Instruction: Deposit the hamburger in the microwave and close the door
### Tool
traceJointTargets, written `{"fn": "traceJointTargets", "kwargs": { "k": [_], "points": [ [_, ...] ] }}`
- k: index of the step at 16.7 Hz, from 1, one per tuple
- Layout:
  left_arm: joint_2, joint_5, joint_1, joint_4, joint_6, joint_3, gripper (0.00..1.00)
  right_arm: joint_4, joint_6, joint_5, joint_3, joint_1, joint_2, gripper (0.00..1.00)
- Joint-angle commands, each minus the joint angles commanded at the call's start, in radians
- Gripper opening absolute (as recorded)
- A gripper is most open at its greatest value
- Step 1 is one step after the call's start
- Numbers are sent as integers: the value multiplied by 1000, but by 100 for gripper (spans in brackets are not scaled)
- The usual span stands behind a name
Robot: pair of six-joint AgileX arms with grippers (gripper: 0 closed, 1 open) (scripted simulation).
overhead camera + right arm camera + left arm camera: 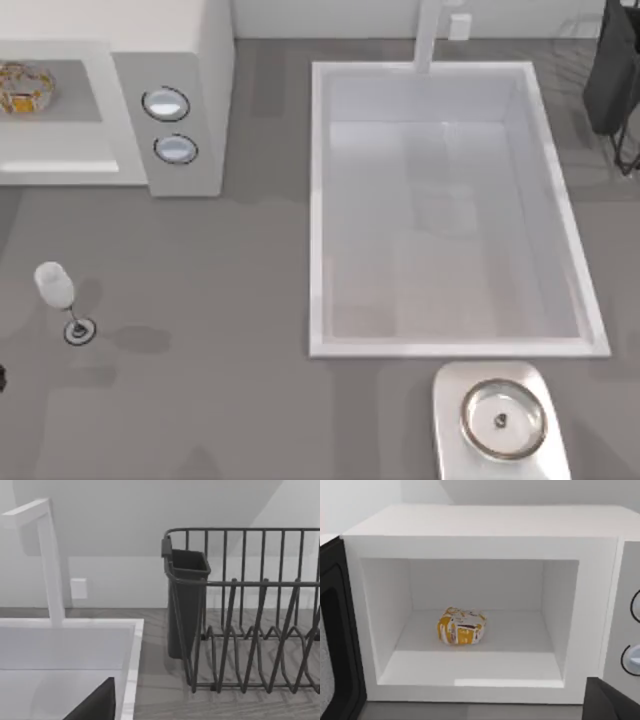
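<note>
Cream-orange hamburger (462,626) inside open microwave (485,535).

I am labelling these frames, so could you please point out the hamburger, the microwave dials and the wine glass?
Small cream and orange hamburger (462,626): left wrist view, front face.
Upper round silver-blue dial (166,104): top view, its middle.
Clear wine glass (53,284): top view, bowl.

Hamburger (462,626) inside the microwave (485,530).
It sits mid-floor of the cavity; the dark-framed door (337,645) stands open.
</note>
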Motion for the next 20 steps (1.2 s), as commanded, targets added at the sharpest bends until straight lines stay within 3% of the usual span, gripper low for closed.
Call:
{"fn": "traceJointTargets", "kwargs": {
  "k": [5, 8, 14, 20],
  "points": [
    [77, -186, -192, 38, 0, 38, 0, 0, 0, 0, 0, 0, 0, 100],
    [106, -246, -252, 56, 0, 46, 0, 0, 0, 0, 0, 0, 0, 100],
    [110, -236, -235, 56, 0, 51, 0, 0, 0, 0, 0, 0, 0, 100],
    [173, -143, -149, 70, 2, 98, 0, 0, 0, 0, 0, 0, 0, 100]
  ]
}}
